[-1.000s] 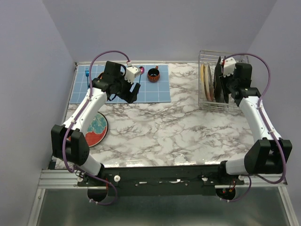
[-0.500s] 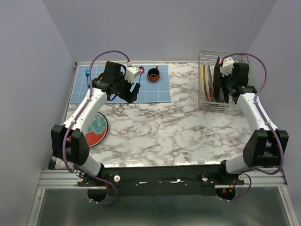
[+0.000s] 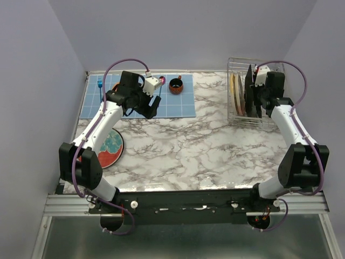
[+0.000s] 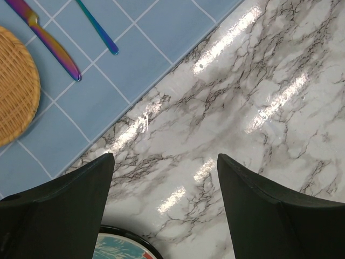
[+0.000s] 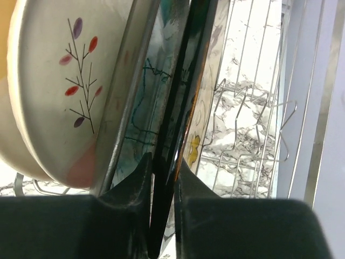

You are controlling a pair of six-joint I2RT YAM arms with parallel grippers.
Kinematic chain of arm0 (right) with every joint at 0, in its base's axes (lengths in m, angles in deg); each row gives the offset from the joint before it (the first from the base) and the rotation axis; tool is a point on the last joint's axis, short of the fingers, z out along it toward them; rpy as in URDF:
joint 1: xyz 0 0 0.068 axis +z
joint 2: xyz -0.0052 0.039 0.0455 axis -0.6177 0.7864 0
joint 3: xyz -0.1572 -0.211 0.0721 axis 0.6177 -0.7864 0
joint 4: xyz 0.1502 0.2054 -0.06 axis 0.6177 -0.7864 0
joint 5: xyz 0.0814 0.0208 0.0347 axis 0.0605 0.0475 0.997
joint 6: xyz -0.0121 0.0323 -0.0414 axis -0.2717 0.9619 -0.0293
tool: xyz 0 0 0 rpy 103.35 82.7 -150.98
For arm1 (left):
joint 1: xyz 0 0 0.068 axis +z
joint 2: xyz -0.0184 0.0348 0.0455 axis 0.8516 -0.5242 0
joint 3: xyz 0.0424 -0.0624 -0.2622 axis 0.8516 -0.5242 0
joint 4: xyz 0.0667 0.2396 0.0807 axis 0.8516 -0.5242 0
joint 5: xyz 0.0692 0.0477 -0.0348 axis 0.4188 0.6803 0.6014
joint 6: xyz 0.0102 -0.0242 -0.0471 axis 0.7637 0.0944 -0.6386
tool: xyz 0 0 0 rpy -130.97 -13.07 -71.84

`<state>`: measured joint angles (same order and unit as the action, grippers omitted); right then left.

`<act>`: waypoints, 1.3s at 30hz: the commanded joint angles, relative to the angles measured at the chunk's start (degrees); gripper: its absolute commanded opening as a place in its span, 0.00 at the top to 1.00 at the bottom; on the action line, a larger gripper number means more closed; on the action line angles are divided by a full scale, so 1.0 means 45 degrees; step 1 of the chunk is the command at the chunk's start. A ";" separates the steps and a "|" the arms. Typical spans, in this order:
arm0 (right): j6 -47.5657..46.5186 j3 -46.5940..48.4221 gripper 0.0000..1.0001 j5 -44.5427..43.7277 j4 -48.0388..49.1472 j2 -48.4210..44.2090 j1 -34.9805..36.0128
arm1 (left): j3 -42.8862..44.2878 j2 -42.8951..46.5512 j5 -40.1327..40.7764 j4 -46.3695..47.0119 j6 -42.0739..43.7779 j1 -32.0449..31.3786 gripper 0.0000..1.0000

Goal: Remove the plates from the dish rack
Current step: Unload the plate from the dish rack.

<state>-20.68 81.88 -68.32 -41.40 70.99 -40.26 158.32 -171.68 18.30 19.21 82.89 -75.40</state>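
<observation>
Two tools | right tool (image 5: 164, 161) clamps dark square plate (image 5: 181, 91) edge in dish rack (image 3: 240, 121) | left tool (image 4: 165, 157) open

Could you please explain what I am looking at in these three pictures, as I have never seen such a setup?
Two robot arms are bolted to a marble table. One picture looks down from above; the other two come from cameras on each wrist. The left claw is open and empty by a blue mat. A red plate lies on the table. The right claw grips a dark plate standing in the wire dish rack.
</observation>
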 commanded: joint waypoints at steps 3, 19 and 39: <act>-0.1078 0.0339 0.93 0.0108 0.0313 0.0588 -0.0078 | -0.0265 0.0015 0.0137 0.0245 0.0161 -0.0047 0.14; -0.1507 0.1392 0.99 -0.0203 -0.0350 -0.0856 -0.0313 | -0.0578 0.0114 0.0118 0.0440 0.0142 -0.0047 0.14; -0.2289 0.3716 0.99 -0.0575 -0.1679 -0.2146 -0.0313 | -0.0655 0.0211 -0.0156 0.0343 0.0005 -0.0047 0.14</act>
<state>-23.63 91.41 -66.15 -57.79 66.86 -41.42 155.77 -171.68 18.25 20.54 83.22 -75.40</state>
